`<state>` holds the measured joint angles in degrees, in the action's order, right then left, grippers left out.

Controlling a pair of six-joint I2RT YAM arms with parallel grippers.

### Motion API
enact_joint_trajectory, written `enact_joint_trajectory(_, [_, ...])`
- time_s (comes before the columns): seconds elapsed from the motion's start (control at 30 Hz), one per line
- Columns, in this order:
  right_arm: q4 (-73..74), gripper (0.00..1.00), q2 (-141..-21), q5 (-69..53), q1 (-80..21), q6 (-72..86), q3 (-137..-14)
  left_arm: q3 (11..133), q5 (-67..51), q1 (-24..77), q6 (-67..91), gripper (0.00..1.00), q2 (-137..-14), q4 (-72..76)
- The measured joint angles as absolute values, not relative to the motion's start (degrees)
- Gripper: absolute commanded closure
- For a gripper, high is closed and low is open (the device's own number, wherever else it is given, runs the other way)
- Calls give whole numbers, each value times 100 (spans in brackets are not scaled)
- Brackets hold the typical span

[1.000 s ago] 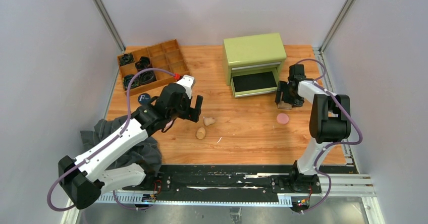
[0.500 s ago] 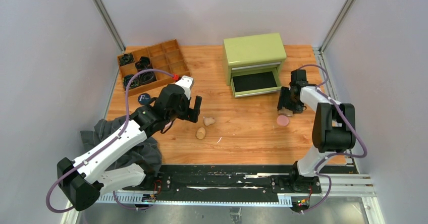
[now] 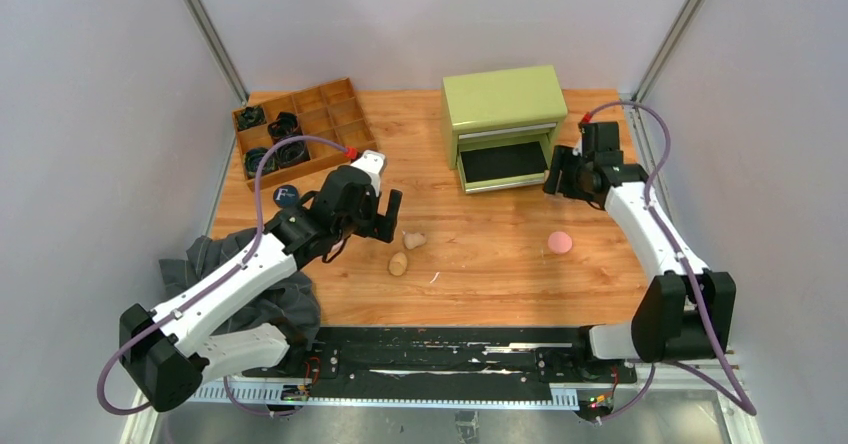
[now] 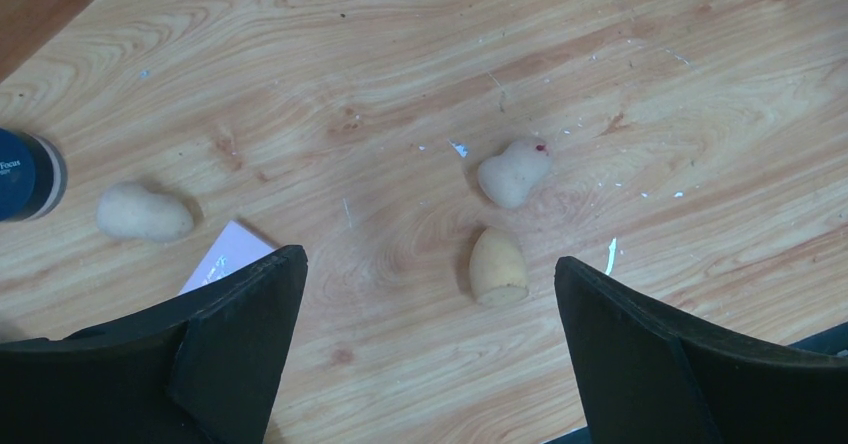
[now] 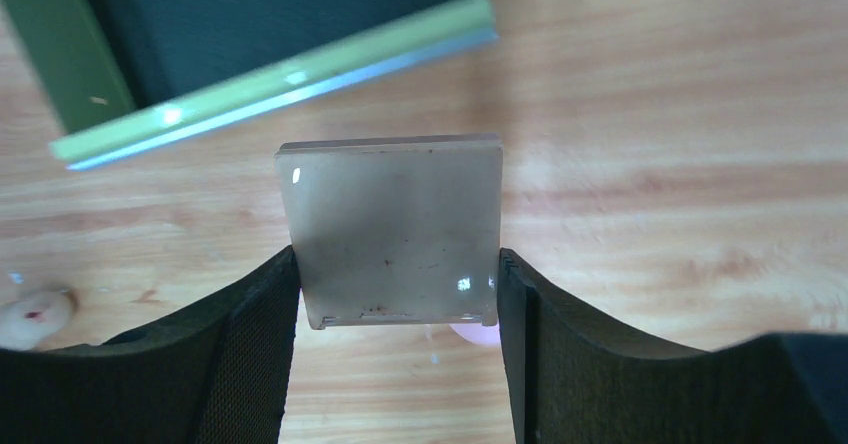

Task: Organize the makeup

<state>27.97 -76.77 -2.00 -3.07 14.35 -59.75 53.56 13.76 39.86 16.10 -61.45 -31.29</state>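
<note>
Tan in colour, the square pad (image 5: 390,224) is being pinched by two opposite edges between the fingers of the right gripper (image 5: 397,274), its flat face turned toward the wrist camera. Such an edge grip is probably leaving the pad free to fall flat on release. Just ahead of the fingertips, the open drawer (image 5: 250,34) of the green cabinet (image 3: 503,99) is showing its dark lining. The pad is hanging short of the drawer front, over bare wood, and the drawer is judged to be its destination. Below this gripper, on the wooden table (image 3: 480,284), the pink round puff (image 3: 560,241) is lying well apart from the drawer, not yet put away.

The left gripper (image 4: 430,269) is hovering with its fingers spread wide and is holding nothing. One beige egg-shaped sponge (image 4: 497,264) is showing between the fingers, nearer one of them, and the wide spread is judged to be preparing a straddle of it. A second sponge (image 4: 512,174), bearing a small red spot, is lying just beyond the first, near but apart. A third sponge (image 4: 143,214) and, farther out, the dark round compact (image 4: 28,174) are lying outside the other finger. Beyond the compact, the wooden tray (image 3: 335,114) is holding black coiled bands (image 3: 285,126). A dark grey cloth (image 3: 265,304) is lying bunched under the arm's rear links.
</note>
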Motion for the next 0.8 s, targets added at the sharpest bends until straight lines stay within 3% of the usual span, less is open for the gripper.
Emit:
enact_joint_trajectory(0.33, [2705,56,-9391,-161,-1304,1435,-7863,5356,1490,3981,1732,1,-6132,-3144])
enact_joint_trajectory(0.8, [2648,51,-10908,62,-2025,1466,-8670,5238,1846,3981,1804,1,-5505,-3385])
